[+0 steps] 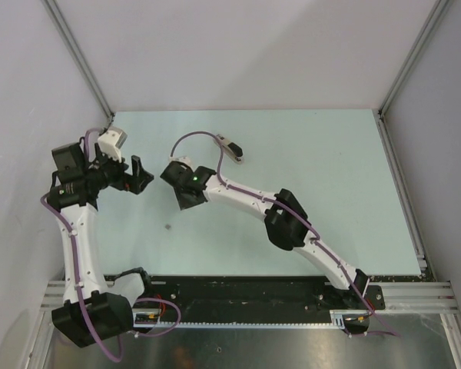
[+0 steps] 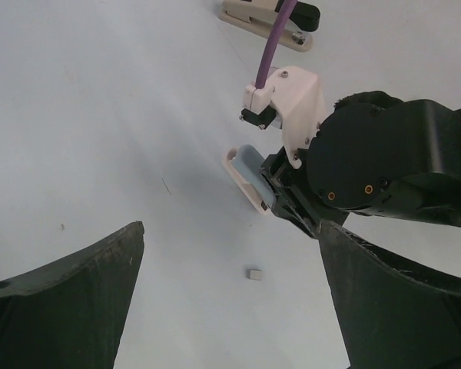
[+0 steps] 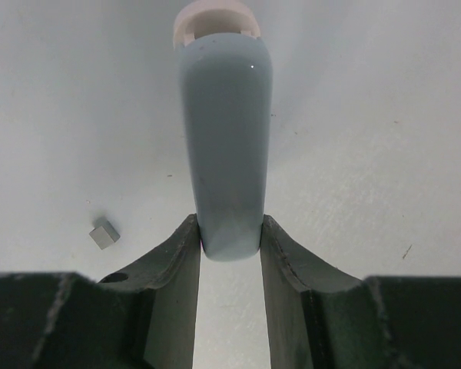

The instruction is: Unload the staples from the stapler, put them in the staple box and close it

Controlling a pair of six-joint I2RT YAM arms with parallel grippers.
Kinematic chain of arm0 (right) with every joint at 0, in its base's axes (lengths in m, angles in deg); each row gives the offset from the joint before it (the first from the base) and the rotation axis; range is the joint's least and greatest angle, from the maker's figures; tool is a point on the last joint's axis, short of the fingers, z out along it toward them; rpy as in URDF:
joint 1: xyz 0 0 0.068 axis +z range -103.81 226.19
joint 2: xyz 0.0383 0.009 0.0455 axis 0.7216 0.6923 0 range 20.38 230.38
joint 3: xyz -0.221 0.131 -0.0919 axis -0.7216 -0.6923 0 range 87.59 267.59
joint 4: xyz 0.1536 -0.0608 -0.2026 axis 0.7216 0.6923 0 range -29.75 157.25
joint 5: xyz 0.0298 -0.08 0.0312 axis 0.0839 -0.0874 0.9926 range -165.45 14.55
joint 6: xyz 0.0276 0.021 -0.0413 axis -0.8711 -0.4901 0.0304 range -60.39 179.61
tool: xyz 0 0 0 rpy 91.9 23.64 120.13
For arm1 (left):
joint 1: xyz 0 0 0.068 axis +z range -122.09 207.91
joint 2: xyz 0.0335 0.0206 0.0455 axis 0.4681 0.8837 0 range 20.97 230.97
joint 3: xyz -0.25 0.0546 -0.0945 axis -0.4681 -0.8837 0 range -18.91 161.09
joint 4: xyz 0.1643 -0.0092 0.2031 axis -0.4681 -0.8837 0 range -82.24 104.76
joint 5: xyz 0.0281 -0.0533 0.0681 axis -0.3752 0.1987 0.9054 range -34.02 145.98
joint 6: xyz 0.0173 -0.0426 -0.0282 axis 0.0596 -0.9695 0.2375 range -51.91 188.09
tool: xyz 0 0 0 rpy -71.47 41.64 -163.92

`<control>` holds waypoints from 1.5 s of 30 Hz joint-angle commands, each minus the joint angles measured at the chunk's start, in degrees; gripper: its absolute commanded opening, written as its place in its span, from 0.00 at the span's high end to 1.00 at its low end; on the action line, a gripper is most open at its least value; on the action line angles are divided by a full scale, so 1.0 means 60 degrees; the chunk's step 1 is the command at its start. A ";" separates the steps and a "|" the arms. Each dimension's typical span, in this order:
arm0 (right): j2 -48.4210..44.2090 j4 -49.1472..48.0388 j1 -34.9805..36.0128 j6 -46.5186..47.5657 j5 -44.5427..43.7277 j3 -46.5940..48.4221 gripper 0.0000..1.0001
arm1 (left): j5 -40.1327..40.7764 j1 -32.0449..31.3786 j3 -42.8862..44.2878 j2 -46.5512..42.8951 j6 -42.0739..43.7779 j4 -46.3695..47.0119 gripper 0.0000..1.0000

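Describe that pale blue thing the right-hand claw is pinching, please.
The blue-grey object is slim, elongated, smooth and slightly glossy like plastic, with rounded ends and a cream-white part beneath it showing at the far end. The right gripper pinches its near end from both sides, holding it seemingly clear of the table; nothing else touches it.

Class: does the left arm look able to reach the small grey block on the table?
Probably yes: left gripper is open and the grey block lies on bare table, just short of the right gripper.
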 commanded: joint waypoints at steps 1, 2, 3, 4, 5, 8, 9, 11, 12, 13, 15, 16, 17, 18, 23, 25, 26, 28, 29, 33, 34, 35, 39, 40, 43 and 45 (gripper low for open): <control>0.0333 0.0382 -0.0067 -0.0133 -0.0001 0.0580 0.83 | -0.0205 0.0103 -0.0118 -0.0190 -0.0426 0.0148 0.01; 0.0399 0.0349 -0.0066 -0.0133 0.0062 0.0681 0.79 | -0.0192 0.0103 -0.0143 -0.0172 -0.0428 0.0156 0.01; 0.0461 0.0333 -0.0066 -0.0132 0.0101 0.0805 0.75 | -0.0185 0.0111 -0.0170 -0.0164 -0.0436 0.0174 0.01; 0.0529 0.0317 -0.0058 -0.0154 0.0150 0.0925 0.70 | -0.0175 0.0107 -0.0205 -0.0137 -0.0432 0.0190 0.01; 0.0570 0.0273 -0.0054 -0.0173 0.0196 0.1015 0.65 | -0.0169 0.0105 -0.0245 -0.0110 -0.0430 0.0206 0.00; 0.0525 0.0056 -0.0064 -0.0236 0.0312 0.1066 0.51 | -0.0320 0.0105 -0.0430 0.0037 -0.0460 0.0223 0.00; 0.0466 -0.0004 -0.0072 -0.0228 0.0350 0.1071 0.47 | -0.0403 0.0104 -0.0503 0.0117 -0.0474 0.0230 0.00; 0.0348 -0.0061 -0.0111 -0.0204 0.0420 0.1059 0.43 | -0.0477 0.0103 -0.0606 0.0312 -0.0466 0.0235 0.00; 0.0282 -0.0063 -0.0146 -0.0197 0.0448 0.1038 0.42 | -0.0474 0.0103 -0.0629 0.0416 -0.0447 0.0243 0.00; 0.0205 -0.0071 -0.0186 -0.0201 0.0499 0.0998 0.41 | -0.0473 0.0096 -0.0640 0.0496 -0.0445 0.0247 0.01; -0.0014 -0.0158 -0.0253 -0.0215 0.0581 0.0803 0.41 | -0.0501 0.0101 -0.0648 0.0605 -0.0422 0.0250 0.00; -0.0185 -0.0236 -0.0269 -0.0203 0.0595 0.0661 0.41 | -0.0501 0.0102 -0.0649 0.0635 -0.0403 0.0258 0.01; -0.0388 -0.0311 -0.0291 -0.0175 0.0573 0.0524 0.41 | -0.0501 0.0103 -0.0650 0.0665 -0.0387 0.0262 0.01; -0.0621 -0.0378 -0.0317 -0.0110 0.0496 0.0367 0.40 | -0.0494 0.0103 -0.0643 0.0687 -0.0357 0.0278 0.01; -0.2161 -0.1000 -0.0801 0.0333 -0.0335 -0.1483 0.24 | -0.0351 0.0093 -0.0643 0.0806 -0.0189 0.0298 0.00; -0.2938 -0.1610 -0.1296 0.0394 -0.0173 -0.2769 0.21 | -0.0368 0.0101 -0.0693 0.0774 -0.0109 0.0307 0.01; -0.3310 -0.2016 -0.1567 0.0387 -0.0060 -0.3484 0.21 | -0.0391 0.0095 -0.0730 0.0763 -0.0064 0.0301 0.01; -0.4079 -0.2885 -0.2026 0.0422 0.0134 -0.4950 0.21 | -0.0459 0.0094 -0.0806 0.0730 0.0029 0.0304 0.01; -0.4385 -0.3225 -0.2225 0.0438 0.0122 -0.5585 0.22 | -0.0480 0.0091 -0.0831 0.0727 0.0049 0.0307 0.01; -0.4898 -0.3551 -0.2794 0.0429 -0.0364 -0.7082 0.24 | -0.0514 0.0089 -0.0862 0.0731 0.0059 0.0297 0.01; -0.4927 -0.3551 -0.2872 0.0434 -0.0581 -0.7339 0.25 | -0.0522 0.0096 -0.0866 0.0728 0.0064 0.0296 0.00; -0.4934 -0.3558 -0.2926 0.0451 -0.0762 -0.7556 0.25 | -0.0526 0.0085 -0.0868 0.0726 0.0067 0.0296 0.00; -0.4782 -0.3523 -0.2994 0.0532 -0.1326 -0.8054 0.27 | -0.0548 0.0082 -0.0915 0.0719 0.0093 0.0295 0.00; -0.4737 -0.3515 -0.2980 0.0537 -0.1450 -0.8104 0.28 | -0.0554 0.0071 -0.0929 0.0721 0.0088 0.0302 0.01; -0.4622 -0.3512 -0.2958 0.0519 -0.1738 -0.8217 0.31 | -0.0596 0.0066 -0.0958 0.0724 0.0088 0.0296 0.00; -0.4594 -0.3559 -0.2952 0.0485 -0.1860 -0.8316 0.32 | -0.0609 0.0057 -0.0988 0.0724 0.0133 0.0288 0.00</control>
